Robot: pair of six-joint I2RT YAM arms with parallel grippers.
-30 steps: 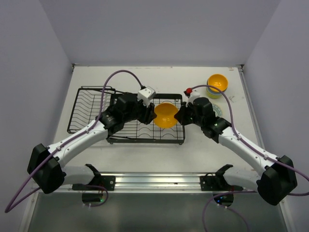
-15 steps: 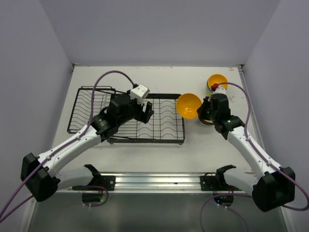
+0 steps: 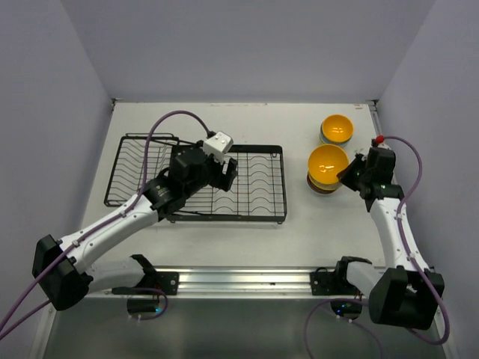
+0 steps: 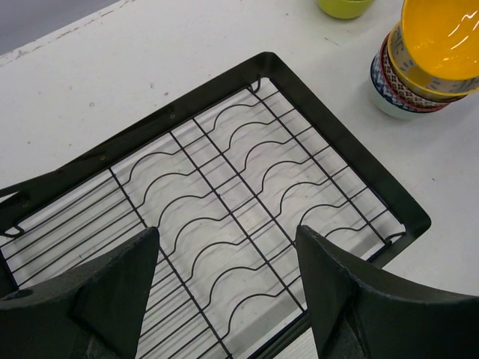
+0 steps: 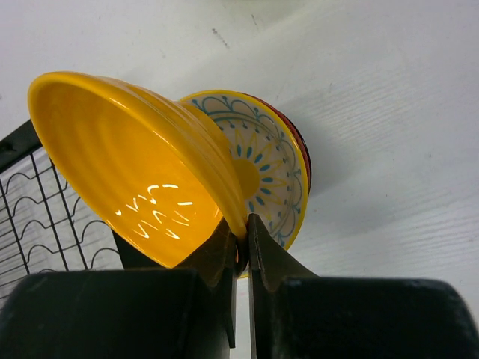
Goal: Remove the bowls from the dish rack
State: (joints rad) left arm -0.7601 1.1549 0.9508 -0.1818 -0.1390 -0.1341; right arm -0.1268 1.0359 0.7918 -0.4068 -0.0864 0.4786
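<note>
My right gripper (image 3: 346,174) is shut on the rim of an orange-yellow bowl (image 3: 328,162), which I hold over a stack of patterned bowls (image 3: 320,185) right of the dish rack. In the right wrist view the gripper (image 5: 245,238) pinches the orange-yellow bowl (image 5: 127,172) tilted above a patterned bowl (image 5: 273,161). A second stack topped by an orange-yellow bowl (image 3: 337,129) stands at the back right. The black wire dish rack (image 3: 254,213) holds no bowls that I can see. My left gripper (image 4: 228,299) is open and empty above the rack's grid (image 4: 224,202).
The rack's slotted section (image 3: 142,168) lies at the left. In the left wrist view the bowl stack (image 4: 419,67) and a yellow-green bowl (image 4: 344,6) stand beyond the rack's corner. The table's right edge (image 3: 389,157) runs close behind my right arm.
My right gripper has carried the orange-yellow bowl from over the rack rightward to above the patterned stack. My left gripper drew back over the rack and has stayed there.
</note>
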